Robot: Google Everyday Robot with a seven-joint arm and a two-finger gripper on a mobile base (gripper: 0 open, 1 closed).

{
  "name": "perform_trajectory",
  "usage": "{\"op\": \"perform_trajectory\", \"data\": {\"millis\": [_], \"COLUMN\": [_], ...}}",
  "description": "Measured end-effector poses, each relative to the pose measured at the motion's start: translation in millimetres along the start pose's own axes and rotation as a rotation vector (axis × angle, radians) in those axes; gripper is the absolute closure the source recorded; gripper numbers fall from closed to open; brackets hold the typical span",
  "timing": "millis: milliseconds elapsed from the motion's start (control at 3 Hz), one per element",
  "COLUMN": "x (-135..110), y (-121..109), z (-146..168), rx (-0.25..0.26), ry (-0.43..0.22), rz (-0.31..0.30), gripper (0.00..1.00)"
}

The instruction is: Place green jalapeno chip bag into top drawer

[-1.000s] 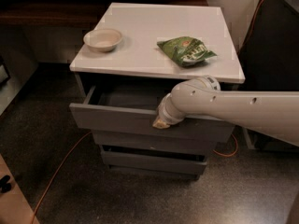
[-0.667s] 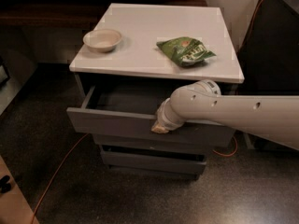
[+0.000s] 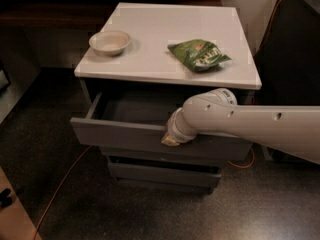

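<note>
The green jalapeno chip bag lies on the white cabinet top, toward its right front. The top drawer stands pulled partly out, its grey inside in shadow. My gripper is at the drawer's front edge, right of the middle, pointing down at the plank front; the white arm reaches in from the right and hides most of it.
A beige round bowl sits at the left of the cabinet top. Two narrower grey drawers are below. An orange cable runs over the dark floor at the left. A dark cabinet stands to the right.
The top drawer has slid further out toward the camera, and my gripper has moved with its front edge. The bag and bowl have not moved.
</note>
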State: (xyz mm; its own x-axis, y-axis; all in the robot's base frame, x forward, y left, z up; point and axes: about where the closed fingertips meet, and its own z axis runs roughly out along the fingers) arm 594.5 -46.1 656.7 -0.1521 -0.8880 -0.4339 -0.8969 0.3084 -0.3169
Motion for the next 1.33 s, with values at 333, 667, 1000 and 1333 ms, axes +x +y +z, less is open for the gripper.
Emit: {"op": "perform_trajectory", "data": {"millis": [333, 667, 1000, 1333], "x": [-0.6, -0.7, -0.7, -0.7], "y": [-0.7, -0.8, -0.7, -0.7], "z": [-2.0, -2.3, -2.3, -2.3], "rx": [0.000, 0.000, 0.000, 0.000], "ry": [0.000, 0.000, 0.000, 0.000], "rz": [0.000, 0.000, 0.000, 0.000], "gripper": [1.00, 1.00, 1.00, 1.00]}}
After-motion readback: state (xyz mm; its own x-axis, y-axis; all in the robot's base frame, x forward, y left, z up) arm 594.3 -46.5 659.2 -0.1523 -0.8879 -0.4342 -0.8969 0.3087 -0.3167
